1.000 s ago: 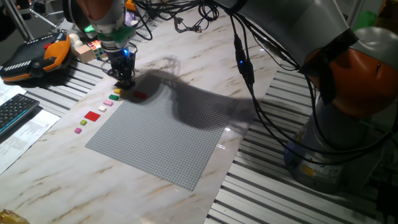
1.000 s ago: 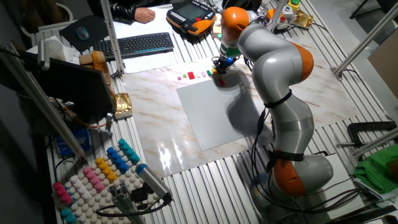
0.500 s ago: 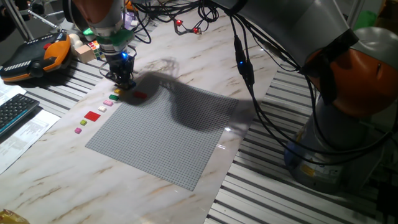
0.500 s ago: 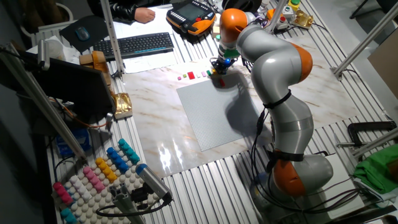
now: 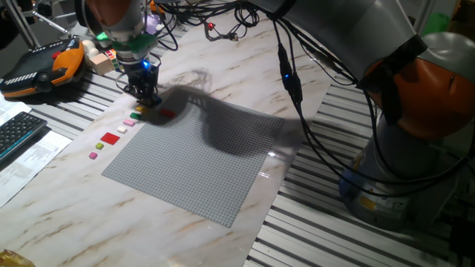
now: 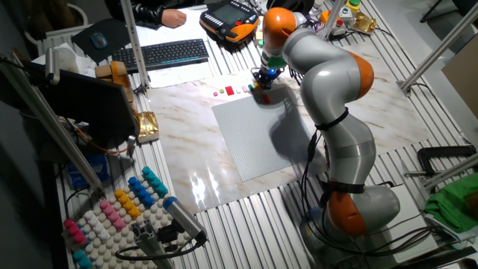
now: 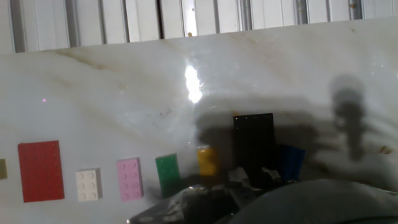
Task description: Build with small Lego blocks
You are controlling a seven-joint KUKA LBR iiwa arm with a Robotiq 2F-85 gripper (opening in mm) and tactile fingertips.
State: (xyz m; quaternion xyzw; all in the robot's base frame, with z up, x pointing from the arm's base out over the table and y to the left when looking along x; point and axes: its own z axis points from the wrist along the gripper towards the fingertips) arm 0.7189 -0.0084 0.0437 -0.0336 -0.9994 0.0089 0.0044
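In the hand view the small Lego blocks lie in a row on the marble: a large red one (image 7: 40,170), then white (image 7: 88,185), pink (image 7: 129,179), green (image 7: 167,174), yellow (image 7: 207,160), a long black one (image 7: 253,140) and blue (image 7: 291,160). My gripper (image 7: 254,176) hangs low over the near end of the black block, with a fingertip (image 7: 239,177) at each side. Whether the fingertips press on the block does not show. From the side, the gripper (image 5: 147,90) stands at the baseplate's (image 5: 200,163) far left corner. A small red block (image 5: 168,113) lies at that corner.
An orange teach pendant (image 5: 41,67) and a multicoloured cube (image 5: 111,58) sit behind the gripper. A keyboard (image 5: 18,133) and papers lie at the left. Cables (image 5: 297,89) hang over the table. The arm (image 6: 328,82) arches over the baseplate's right side.
The gripper has hardly moved. The blocks have not moved.
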